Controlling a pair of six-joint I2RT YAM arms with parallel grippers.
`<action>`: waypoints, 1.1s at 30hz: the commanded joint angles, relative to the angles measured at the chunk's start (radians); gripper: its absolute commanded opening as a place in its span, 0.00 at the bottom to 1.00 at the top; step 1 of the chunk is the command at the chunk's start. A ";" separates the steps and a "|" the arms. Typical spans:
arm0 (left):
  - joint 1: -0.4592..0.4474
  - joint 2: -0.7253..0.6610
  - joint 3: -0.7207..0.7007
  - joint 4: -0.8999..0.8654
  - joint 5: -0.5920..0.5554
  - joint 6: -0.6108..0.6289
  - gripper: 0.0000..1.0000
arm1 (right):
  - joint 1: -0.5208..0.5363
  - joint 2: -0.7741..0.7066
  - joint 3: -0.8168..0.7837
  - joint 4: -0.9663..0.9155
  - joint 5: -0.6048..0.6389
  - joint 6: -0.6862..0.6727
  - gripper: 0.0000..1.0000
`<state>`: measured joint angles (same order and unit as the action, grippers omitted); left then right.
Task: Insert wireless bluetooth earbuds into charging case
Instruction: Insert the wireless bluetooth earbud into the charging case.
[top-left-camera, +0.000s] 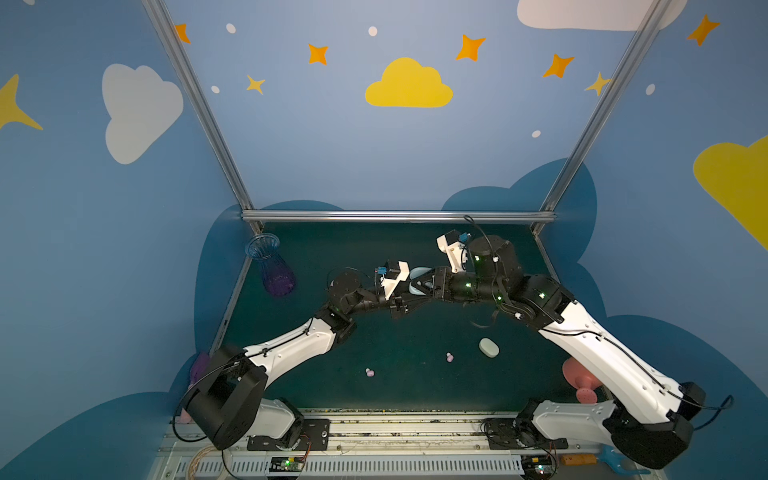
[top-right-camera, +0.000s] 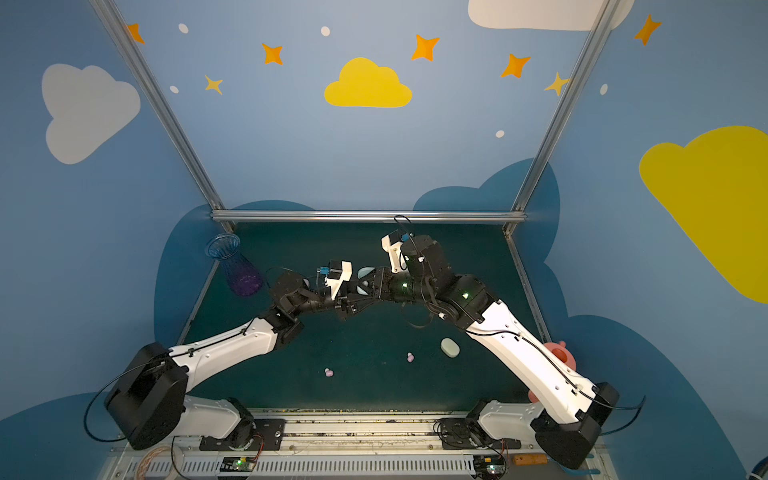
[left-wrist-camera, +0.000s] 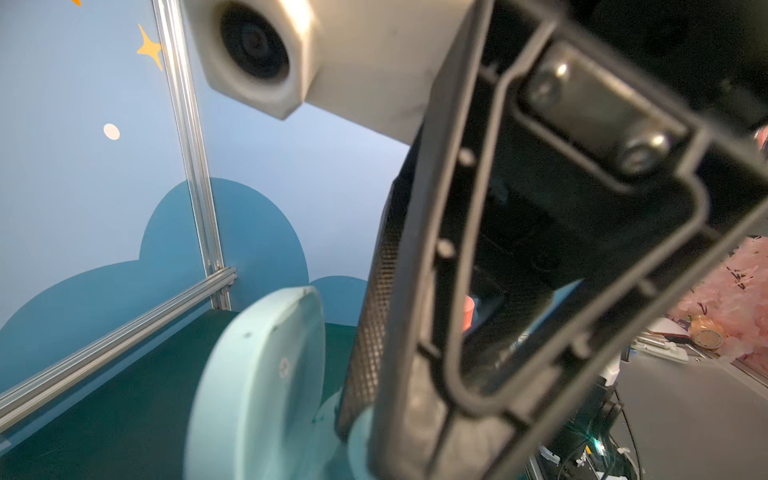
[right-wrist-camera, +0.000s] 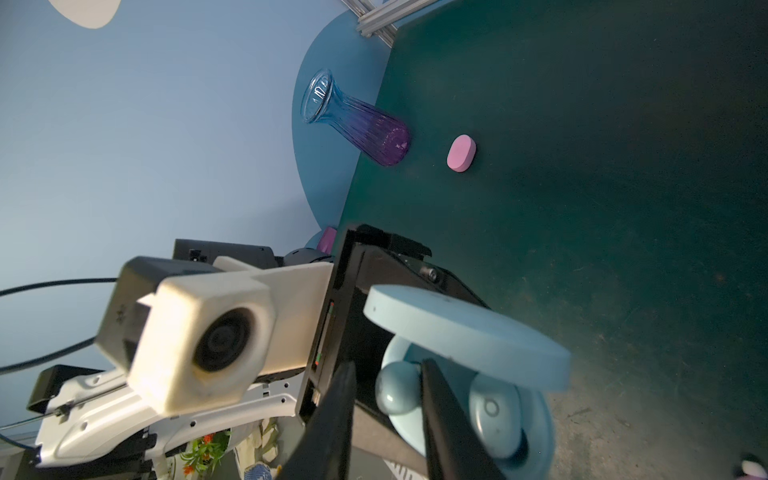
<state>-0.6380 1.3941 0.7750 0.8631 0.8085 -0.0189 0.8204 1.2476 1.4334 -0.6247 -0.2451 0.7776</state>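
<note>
A pale blue charging case (top-left-camera: 417, 274) hangs above mid-table with its lid (right-wrist-camera: 465, 332) raised. My left gripper (top-left-camera: 405, 297) is shut on its base from the left. In the left wrist view only the lid (left-wrist-camera: 257, 382) shows plainly. One pale blue earbud (right-wrist-camera: 494, 415) sits in its socket. A second blue earbud (right-wrist-camera: 397, 386) rests at the case's other socket, touching one finger of my right gripper (right-wrist-camera: 388, 365). That gripper's jaws stand apart, with a gap on the other side of the bud. Two pink earbuds (top-left-camera: 449, 357) (top-left-camera: 370, 372) lie on the green mat.
A cream-white oval case (top-left-camera: 488, 347) lies shut near the right arm. A pink case (right-wrist-camera: 461, 153) lies beside a blue-purple glass vase (top-left-camera: 272, 266) at the back left. A pink watering-can toy (top-left-camera: 579, 380) stands at the mat's right edge.
</note>
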 joint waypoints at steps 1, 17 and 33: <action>0.000 -0.039 0.008 0.027 -0.010 0.010 0.16 | 0.005 -0.017 -0.028 -0.040 0.017 -0.003 0.36; -0.001 -0.075 -0.044 -0.016 -0.049 0.020 0.16 | 0.000 -0.038 0.122 -0.226 0.099 -0.067 0.42; -0.014 -0.139 -0.073 -0.098 -0.068 0.059 0.16 | -0.092 0.225 0.483 -0.401 -0.017 -0.227 0.44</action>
<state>-0.6445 1.2747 0.7063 0.7650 0.7460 0.0265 0.7303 1.4414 1.8595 -0.9745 -0.2131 0.6003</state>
